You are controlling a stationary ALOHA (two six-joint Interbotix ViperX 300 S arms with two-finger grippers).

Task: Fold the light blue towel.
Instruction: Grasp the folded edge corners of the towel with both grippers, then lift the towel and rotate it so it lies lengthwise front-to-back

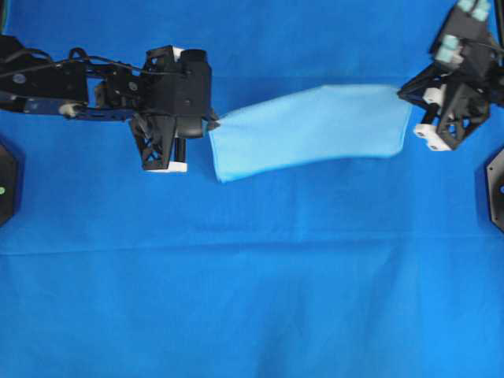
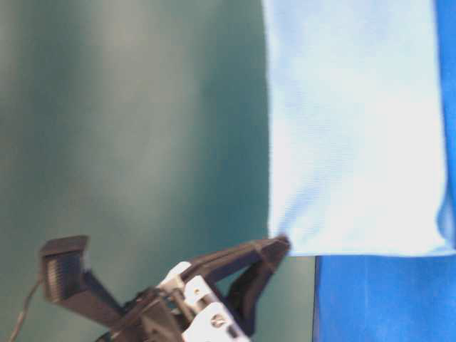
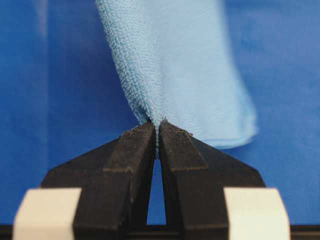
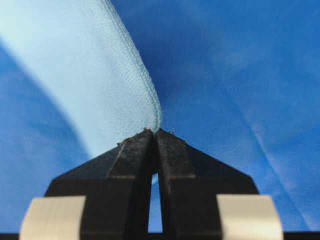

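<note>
The left gripper (image 1: 214, 123) is clamped on 1 corner of the light blue towel (image 1: 311, 130), which hangs stretched above the blue tablecloth (image 1: 252, 299); the right gripper (image 1: 403, 93) pinches the opposite corner.

The towel (image 1: 311, 130) is pale sky-blue, soft and matte, with a thin stitched hem. It hangs stretched as a long band above the royal-blue table cloth (image 1: 252, 299), held at both ends, sagging slightly, its lower edge curving down toward the cloth.
</note>
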